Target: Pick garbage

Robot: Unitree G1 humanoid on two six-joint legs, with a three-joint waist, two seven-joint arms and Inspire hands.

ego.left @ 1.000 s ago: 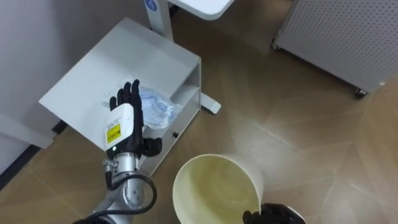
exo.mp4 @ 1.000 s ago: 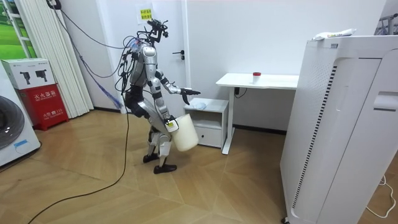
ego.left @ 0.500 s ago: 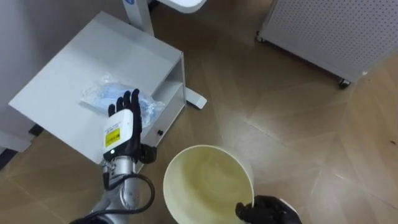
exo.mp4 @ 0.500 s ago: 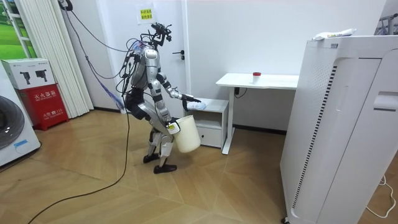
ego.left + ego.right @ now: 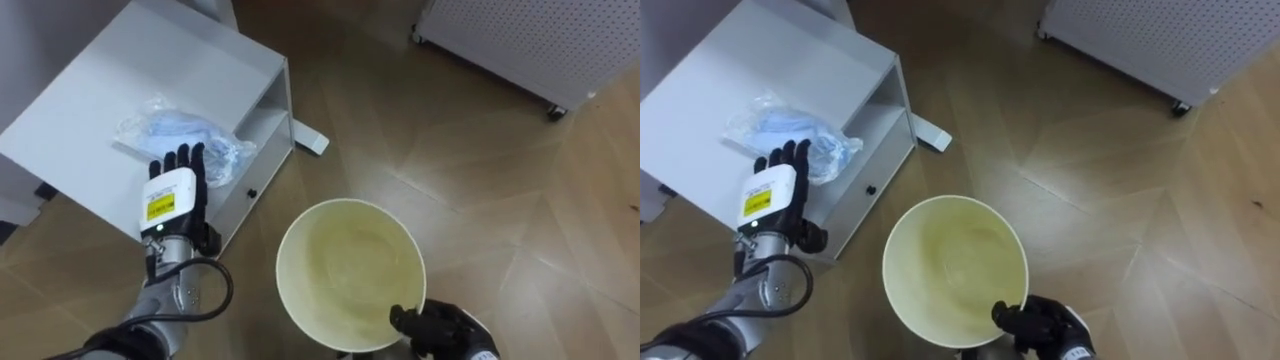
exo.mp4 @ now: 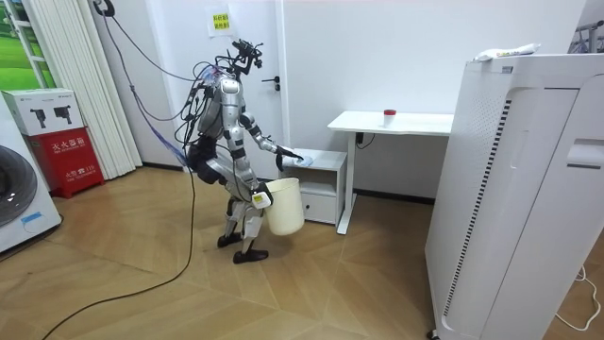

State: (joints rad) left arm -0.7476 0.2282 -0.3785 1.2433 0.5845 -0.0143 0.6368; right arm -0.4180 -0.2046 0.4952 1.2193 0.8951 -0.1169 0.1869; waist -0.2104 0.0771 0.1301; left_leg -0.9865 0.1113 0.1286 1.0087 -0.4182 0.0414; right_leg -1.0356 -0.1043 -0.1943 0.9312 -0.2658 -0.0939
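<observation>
A crumpled clear-and-blue plastic bag [image 5: 180, 140] [image 5: 790, 132] lies on top of a low white cabinet [image 5: 120, 80]. My left hand [image 5: 172, 195] [image 5: 771, 193] hovers open, fingers straight, just at the near side of the bag, fingertips at its edge. A cream bucket [image 5: 350, 270] [image 5: 952, 268], empty inside, hangs at the lower middle; my right hand [image 5: 440, 330] [image 5: 1040, 325] is shut on its near rim. In the room view I stand before the cabinet [image 6: 316, 161] with the bucket [image 6: 283, 206] at hip height.
The cabinet has an open shelf [image 5: 255, 125] below its top and stands beside a white desk [image 6: 392, 121]. A white perforated unit on wheels [image 5: 520, 40] stands at the upper right. Wood floor [image 5: 480, 180] lies between them.
The view has shifted; the bag now lies beyond my left fingertips instead of under them. The bucket has come nearer the cabinet. The robot has leaned closer to it.
</observation>
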